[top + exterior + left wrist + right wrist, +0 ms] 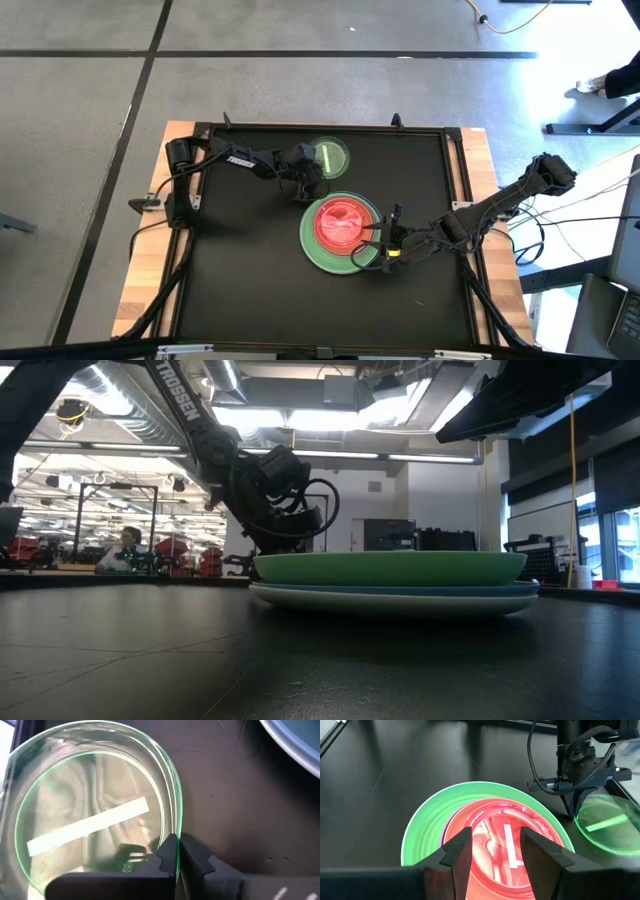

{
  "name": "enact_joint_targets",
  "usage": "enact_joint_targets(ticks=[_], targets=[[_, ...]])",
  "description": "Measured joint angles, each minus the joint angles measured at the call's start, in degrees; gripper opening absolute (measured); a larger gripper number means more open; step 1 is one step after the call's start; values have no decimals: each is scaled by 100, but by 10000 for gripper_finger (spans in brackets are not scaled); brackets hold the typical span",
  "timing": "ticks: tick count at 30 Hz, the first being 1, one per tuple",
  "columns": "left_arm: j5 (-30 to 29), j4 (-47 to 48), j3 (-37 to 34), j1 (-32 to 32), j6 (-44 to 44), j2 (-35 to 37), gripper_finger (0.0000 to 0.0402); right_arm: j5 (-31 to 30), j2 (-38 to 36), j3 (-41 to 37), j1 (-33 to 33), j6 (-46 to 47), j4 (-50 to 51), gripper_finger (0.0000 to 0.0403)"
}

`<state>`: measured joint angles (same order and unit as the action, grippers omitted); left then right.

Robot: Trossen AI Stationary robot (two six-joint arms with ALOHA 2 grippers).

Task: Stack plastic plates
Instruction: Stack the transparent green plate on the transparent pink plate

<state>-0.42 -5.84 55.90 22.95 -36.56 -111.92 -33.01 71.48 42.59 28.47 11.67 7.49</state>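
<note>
The left gripper is closed on the rim of a small translucent green dish with a white bar mark across its floor; the dish lies flat on the black table toward its far edge, just beside the stack, and the fingers pinch the wall at the edge nearest the stack, probably so the dish can be lifted and carried straight across. The dish being round, its only long axis is the bar's, which runs across the line of the fingers, not along it. The stack sits near the table's middle: a translucent red dish with its own white bar rests uppermost, over a magenta plate showing as a thin crescent, inside a wide green plastic plate, with a pale blue plate beneath. The right gripper hovers at the stack's near-right edge with its fingers apart, holding nothing, likely waiting clear of the centre.
</note>
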Motion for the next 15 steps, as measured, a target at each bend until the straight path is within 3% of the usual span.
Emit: enact_joint_targets(ticks=[7,15], targets=[[-348,123,-18,-198,12,134,2,0,0,0,0,2,-3,159],[-823,433,-28,-531,64,975,1,0,2,0,0,2,-10,159]])
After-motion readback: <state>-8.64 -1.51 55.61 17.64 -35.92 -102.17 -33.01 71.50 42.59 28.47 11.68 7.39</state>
